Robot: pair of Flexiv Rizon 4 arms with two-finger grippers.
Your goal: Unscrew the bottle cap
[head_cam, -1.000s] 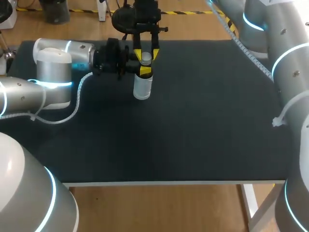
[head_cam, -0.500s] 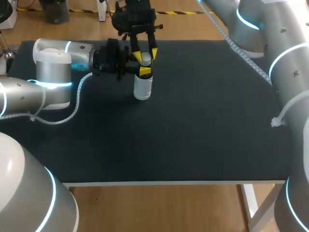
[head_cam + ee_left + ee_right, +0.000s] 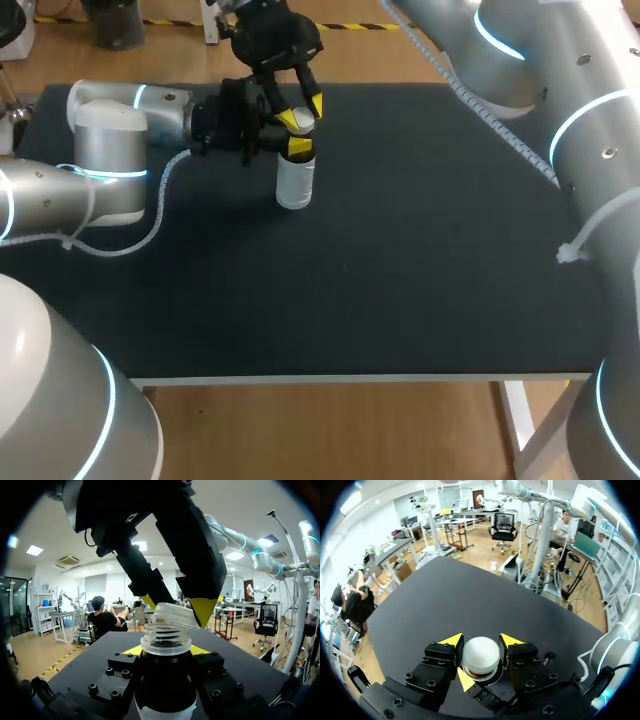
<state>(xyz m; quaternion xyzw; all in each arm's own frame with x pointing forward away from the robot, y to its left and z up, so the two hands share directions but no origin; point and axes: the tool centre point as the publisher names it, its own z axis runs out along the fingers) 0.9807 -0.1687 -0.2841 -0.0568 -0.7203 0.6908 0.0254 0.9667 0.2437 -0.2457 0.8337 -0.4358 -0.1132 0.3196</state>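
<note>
Over the last second my right gripper (image 3: 300, 112) has swung from hanging straight down over the bottle to leaning over and shifting towards my left arm, and it has brought the cap (image 3: 173, 615) with it. In the left wrist view the cap sits tilted, clear of the threads on one side and only just touching the rim of the neck (image 3: 165, 642) on the other. I judge that the unscrewing itself is done and that lifting the cap fully away is what remains. My right gripper's fingers are closed narrowly on the cap from both sides, and the right wrist view shows its white top filling the gap between the yellow tips. Below it, my left gripper (image 3: 166, 652) reaches in level from the side and clamps the bottle (image 3: 295, 180) just under the threads, one yellow tip on each side. It has not shifted across the frames. The bottle stands upright on the black table (image 3: 400, 260), towards the far left part of the surface and well apart from the pale front edge. The white cable (image 3: 160, 205) of my left arm loops down onto the table beside the arm, near the bottle but not touching it. My right arm comes in from the far right corner, above the table.
</note>
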